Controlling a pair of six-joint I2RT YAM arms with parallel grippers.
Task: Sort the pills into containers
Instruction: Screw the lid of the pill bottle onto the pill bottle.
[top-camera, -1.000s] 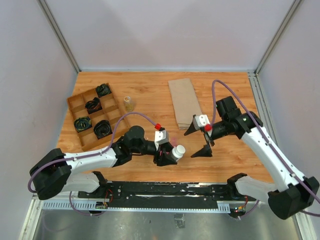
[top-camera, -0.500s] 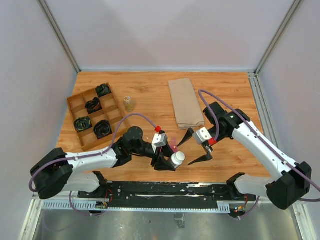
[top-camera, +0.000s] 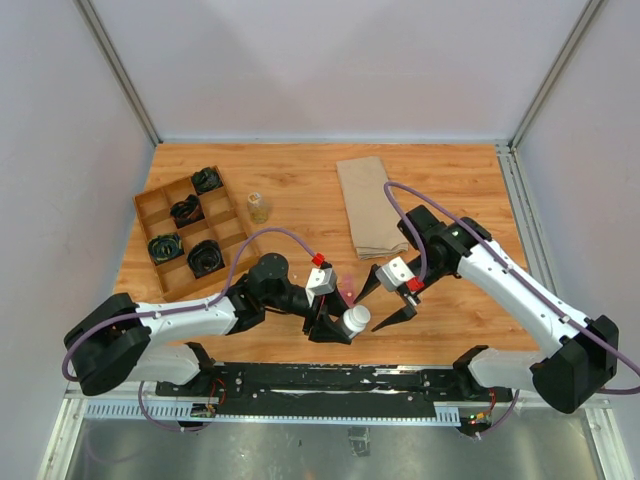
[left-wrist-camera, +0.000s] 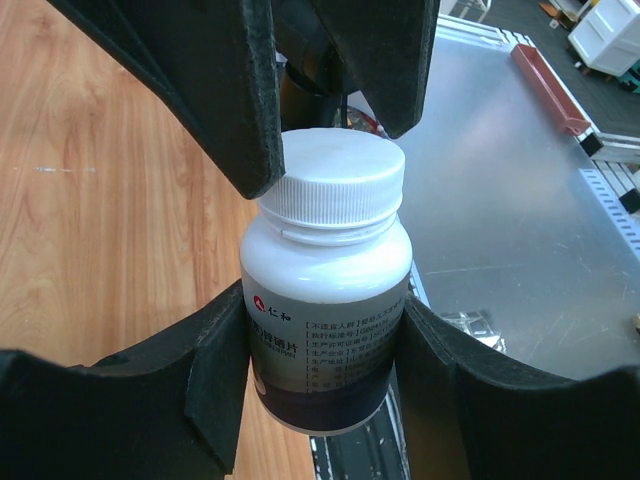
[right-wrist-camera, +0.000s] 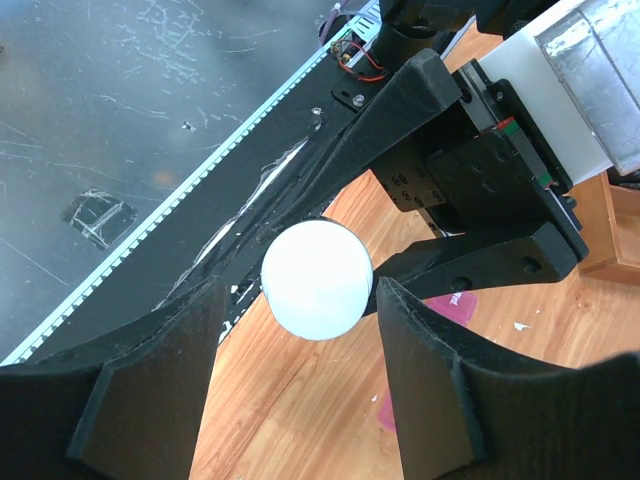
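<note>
My left gripper (top-camera: 338, 326) (left-wrist-camera: 325, 352) is shut on a white pill bottle (top-camera: 355, 319) (left-wrist-camera: 325, 270) with a printed label and a white screw cap, held above the table's near edge. My right gripper (top-camera: 367, 312) (right-wrist-camera: 305, 300) is open, its fingers (right-wrist-camera: 440, 380) on either side of the cap (right-wrist-camera: 316, 278) with a small gap each side. Bits of the magenta-pink containers (top-camera: 347, 292) (right-wrist-camera: 452, 306) show on the wood beneath the arms; the rest is hidden. No pills are in view.
A brown wooden divided tray (top-camera: 140, 203) with black items sits at the left. Behind the arms stand a small clear jar (top-camera: 259, 206) and flat brown paper (top-camera: 370, 205). A black rail (top-camera: 330, 380) runs along the table's near edge.
My right arm has swung left to the bottle and its jaws have narrowed around the cap. The left gripper has kept its hold, shifting the bottle slightly.
</note>
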